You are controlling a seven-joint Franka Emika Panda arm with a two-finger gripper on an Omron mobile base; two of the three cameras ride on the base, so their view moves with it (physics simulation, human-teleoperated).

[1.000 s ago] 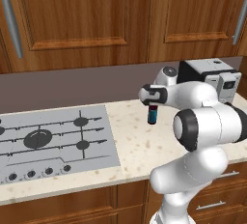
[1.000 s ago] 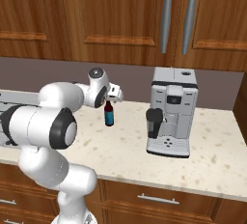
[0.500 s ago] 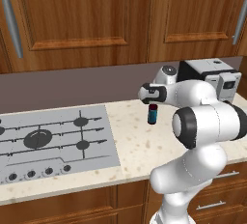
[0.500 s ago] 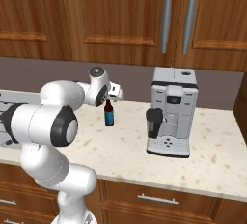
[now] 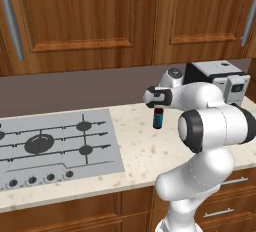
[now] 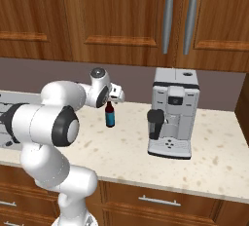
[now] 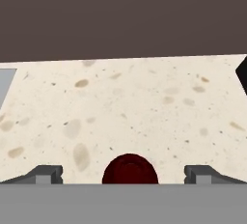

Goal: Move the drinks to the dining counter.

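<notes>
- Dark-red bottle [image 5: 158, 119] upright on beige surface [image 5: 140, 146], cap centred directly below hand.
- Fingers [image 7: 123, 174] spread wide, straddling cap, gripping nothing.

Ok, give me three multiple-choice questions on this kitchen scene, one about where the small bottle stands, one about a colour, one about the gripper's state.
1. Where does the short dark-red bottle stand?
A. on the stovetop
B. on the beige counter, between the stovetop and the coffee machine
C. on top of the coffee machine

2. What colour is the bottle's label?
A. blue
B. yellow
C. white

3. How is the gripper?
A. shut on the bottle
B. open, above the bottle's cap
C. shut, empty

Answers: 1 B, both base views show it on the speckled top between them. 2 A, a blue band shows. 3 B, the hand view shows the tips set wide apart either side of the cap.
</notes>
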